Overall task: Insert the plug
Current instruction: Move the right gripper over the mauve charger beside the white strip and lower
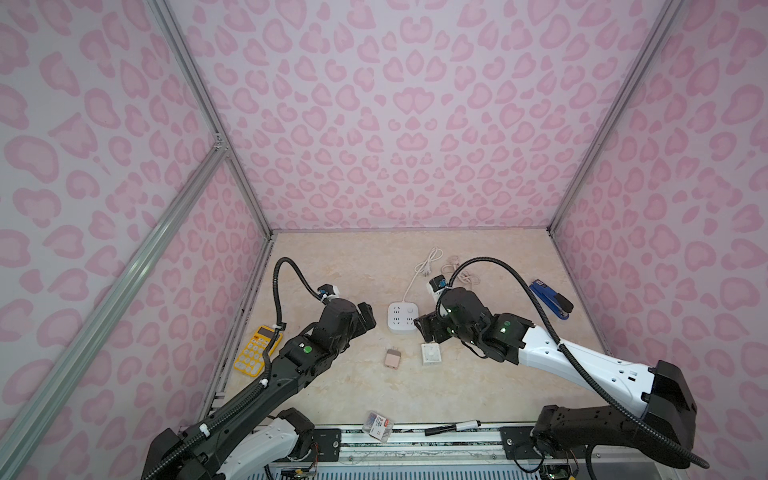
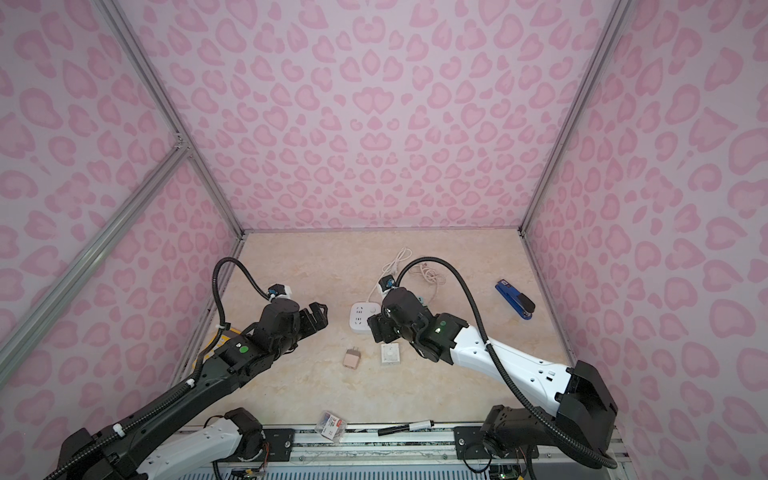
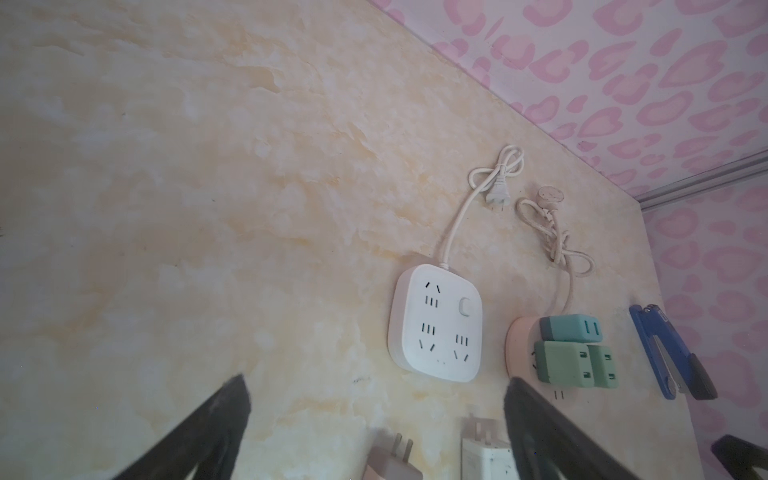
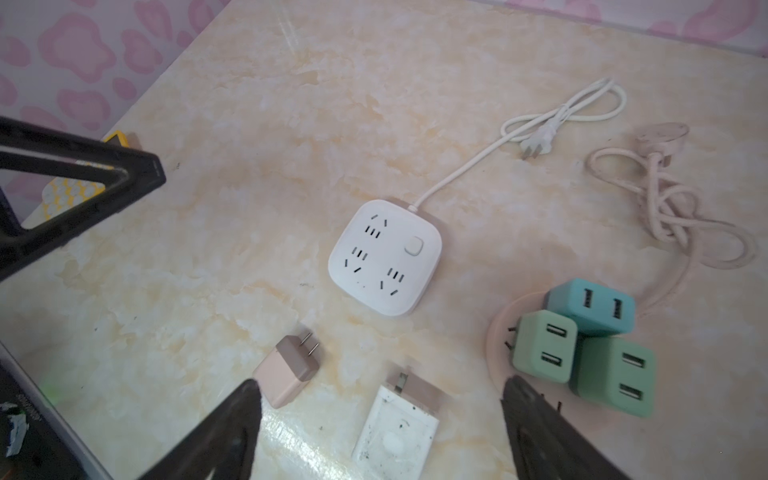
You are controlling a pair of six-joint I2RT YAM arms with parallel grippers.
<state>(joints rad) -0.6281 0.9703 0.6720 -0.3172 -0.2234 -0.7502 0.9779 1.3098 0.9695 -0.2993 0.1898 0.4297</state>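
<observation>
A pink plug (image 1: pixel 392 358) (image 2: pixel 351 358) with two prongs lies flat on the marble table, just in front of a white square power strip (image 1: pixel 401 318) (image 2: pixel 362 318). Beside it lies a white adapter (image 1: pixel 431 354) (image 4: pixel 399 432). My left gripper (image 1: pixel 368 316) (image 3: pixel 376 386) hovers open and empty left of the strip, with the pink plug (image 3: pixel 392 461) below its jaws. My right gripper (image 1: pixel 426 328) (image 4: pixel 382 386) is open and empty above the white adapter, with the pink plug (image 4: pixel 286 370) by one finger. All sockets of the strip (image 4: pixel 384 257) are free.
A round pink power strip (image 4: pixel 500 340) holds green and teal USB chargers (image 4: pixel 590 307); its tangled cord lies behind. A blue stapler (image 1: pixel 550 299) sits right, a yellow calculator (image 1: pixel 252 351) left. A staple box (image 1: pixel 377 426) and marker (image 1: pixel 453 427) lie at the front edge.
</observation>
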